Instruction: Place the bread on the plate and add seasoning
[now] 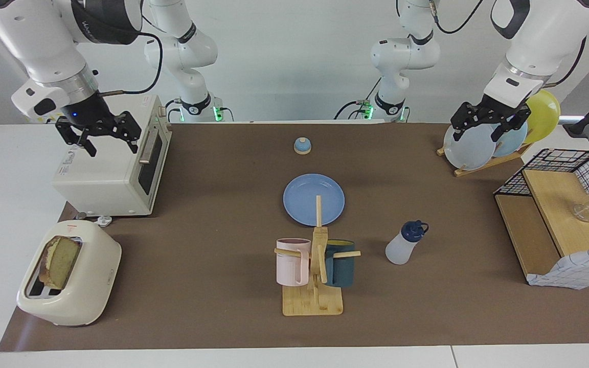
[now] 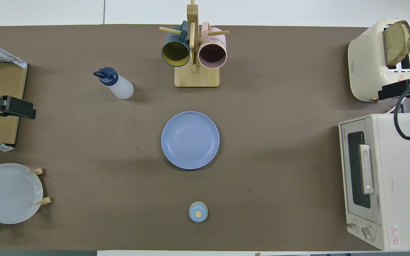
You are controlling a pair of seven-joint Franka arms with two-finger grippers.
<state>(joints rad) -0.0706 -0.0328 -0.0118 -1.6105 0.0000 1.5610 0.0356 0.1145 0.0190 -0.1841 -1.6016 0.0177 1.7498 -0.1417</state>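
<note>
The bread (image 1: pixel 59 260) (image 2: pixel 396 42) stands upright in a slot of the cream toaster (image 1: pixel 77 301), at the right arm's end of the table. At the table's middle lies the blue plate (image 1: pixel 297 199) (image 2: pixel 190 140), with nothing on it. The seasoning (image 1: pixel 402 248) (image 2: pixel 117 85) stands farther from the robots than the plate, toward the left arm's end. My right gripper (image 1: pixel 112 145) hangs open over the gap between the toaster and the toaster oven, holding nothing. My left gripper (image 1: pixel 476 135) hangs open over the wire shelf, holding nothing.
A white toaster oven (image 1: pixel 105 174) stands nearer to the robots than the toaster. A wooden mug tree (image 1: pixel 315 301) with two mugs is farther from the robots than the plate. There is also a small bell (image 1: pixel 302 146), a plate rack (image 1: pixel 489 163) and a wire shelf (image 1: pixel 560 214).
</note>
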